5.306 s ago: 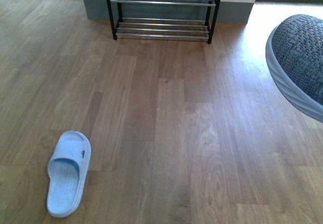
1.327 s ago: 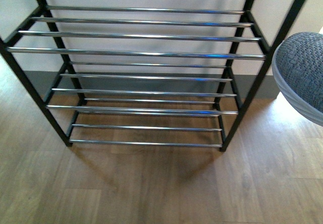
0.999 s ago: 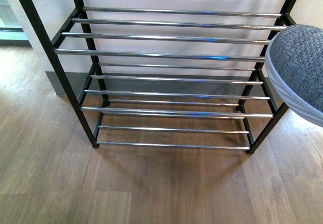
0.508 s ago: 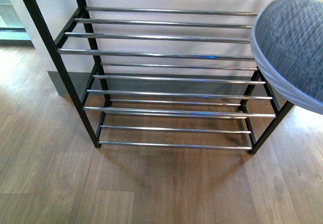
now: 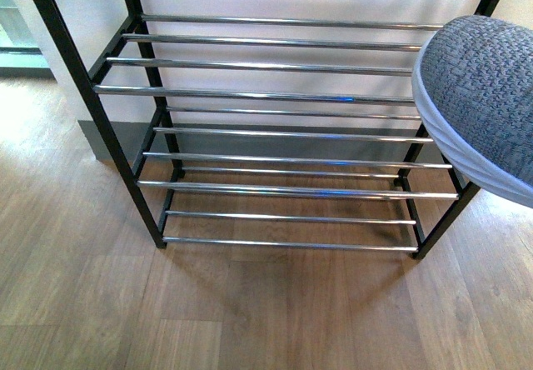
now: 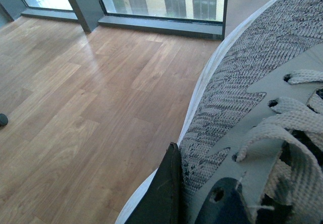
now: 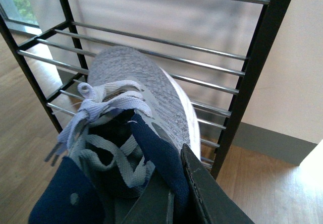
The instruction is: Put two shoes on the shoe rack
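The shoe rack [image 5: 250,95], black-framed with chrome rods, fills the front view close ahead. The toe of one grey knit sneaker [image 5: 487,103] hangs in the air over the rack's right end, above the upper shelf rods. My right gripper [image 7: 169,183] is shut on this sneaker [image 7: 146,82] at its dark tongue and collar, toe pointing at the rack [image 7: 262,47]. My left gripper [image 6: 194,199] is shut on the other grey knit sneaker [image 6: 242,82] at its laced side, held above bare floor. Neither arm shows in the front view.
A white wall with a grey baseboard [image 5: 275,147] stands right behind the rack. Wood floor [image 5: 250,303] lies in front of it. In the left wrist view, floor-height windows [image 6: 166,2] line the far side, and a small dark object [image 6: 2,119] lies on the floor.
The rack went from far away to filling the front view. The sneaker at the right moved left and up over the rack's end, then dipped slightly.
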Robot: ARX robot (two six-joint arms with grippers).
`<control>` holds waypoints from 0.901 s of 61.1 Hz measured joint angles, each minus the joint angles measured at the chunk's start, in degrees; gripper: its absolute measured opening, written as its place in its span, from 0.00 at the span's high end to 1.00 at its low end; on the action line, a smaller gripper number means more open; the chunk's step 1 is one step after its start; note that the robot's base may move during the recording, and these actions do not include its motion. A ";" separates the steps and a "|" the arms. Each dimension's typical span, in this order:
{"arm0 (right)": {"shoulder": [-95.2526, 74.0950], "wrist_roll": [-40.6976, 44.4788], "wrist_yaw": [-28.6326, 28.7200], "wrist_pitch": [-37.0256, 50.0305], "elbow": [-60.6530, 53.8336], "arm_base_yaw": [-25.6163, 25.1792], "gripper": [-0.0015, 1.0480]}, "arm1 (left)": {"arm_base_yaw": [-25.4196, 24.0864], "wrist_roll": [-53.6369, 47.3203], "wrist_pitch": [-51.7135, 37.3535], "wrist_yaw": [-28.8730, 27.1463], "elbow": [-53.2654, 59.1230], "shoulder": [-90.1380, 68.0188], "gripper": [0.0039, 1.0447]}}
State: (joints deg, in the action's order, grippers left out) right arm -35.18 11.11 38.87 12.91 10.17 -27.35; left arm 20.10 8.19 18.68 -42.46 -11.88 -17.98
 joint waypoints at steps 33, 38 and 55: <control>-0.46 -1.07 -0.24 0.22 0.02 -0.09 0.99 | 0.00 0.00 0.00 0.04 0.00 -0.02 0.99; -0.44 -1.07 0.04 0.22 0.02 -0.09 0.99 | 0.00 0.00 0.00 0.02 0.00 -0.02 0.99; -0.13 -1.05 0.07 0.17 0.02 -0.09 0.99 | 0.00 0.00 0.00 0.00 0.00 0.02 0.99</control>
State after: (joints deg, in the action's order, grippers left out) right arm -35.31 10.07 38.94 13.08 10.20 -27.44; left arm 20.10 8.19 18.68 -42.46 -11.88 -17.96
